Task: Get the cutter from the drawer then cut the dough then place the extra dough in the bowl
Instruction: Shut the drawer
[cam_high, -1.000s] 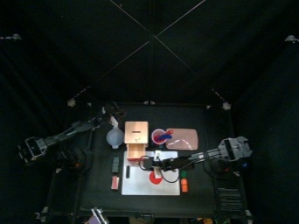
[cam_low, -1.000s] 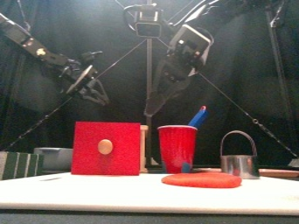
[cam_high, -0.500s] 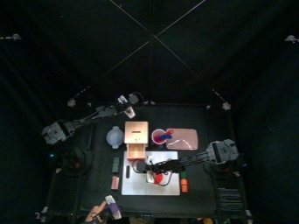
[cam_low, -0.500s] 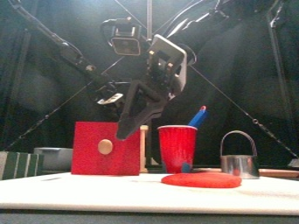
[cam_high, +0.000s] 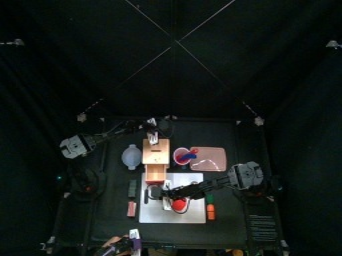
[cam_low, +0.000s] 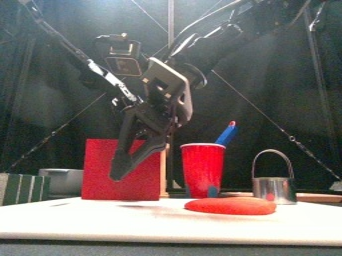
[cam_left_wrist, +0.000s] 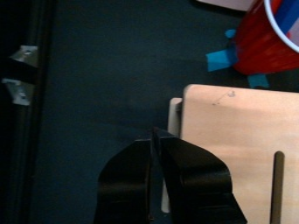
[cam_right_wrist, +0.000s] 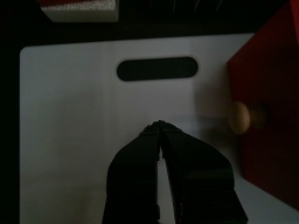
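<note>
The right wrist view shows what the front view hides: a small pale knob (cam_right_wrist: 243, 114) on the red drawer front (cam_low: 104, 165) of the wooden box (cam_high: 156, 158). In the front view the right gripper (cam_right_wrist: 158, 128) hangs across that face and covers the knob. Its jaws are pressed together with nothing between them, and the tips are just short of the knob, above the white cutting board (cam_right_wrist: 82, 96).

Only the left wrist view shows the left gripper (cam_left_wrist: 156, 134) closely. Its jaws are also closed and empty, over an edge of the box's pale top. The top view places it at the box's back end.

The box lies with its long axis running front to back, the drawer front facing the table's front and pulled out from the box.

The cutter (cam_low: 274, 181) is well to the right of the box. It is a short round metal ring standing upright on its rim, with its wire handle arched straight up.

The dough (cam_low: 230, 205) is a flat red disc, in front of the box and to its right.

Between box and cutter stands the red cup (cam_low: 203, 168), just beside the box, with a blue knife (cam_low: 226, 131) leaning out to the right.

The top view alone shows the blue-grey bowl (cam_high: 130, 156) clearly — it sits just left of the box.
</note>
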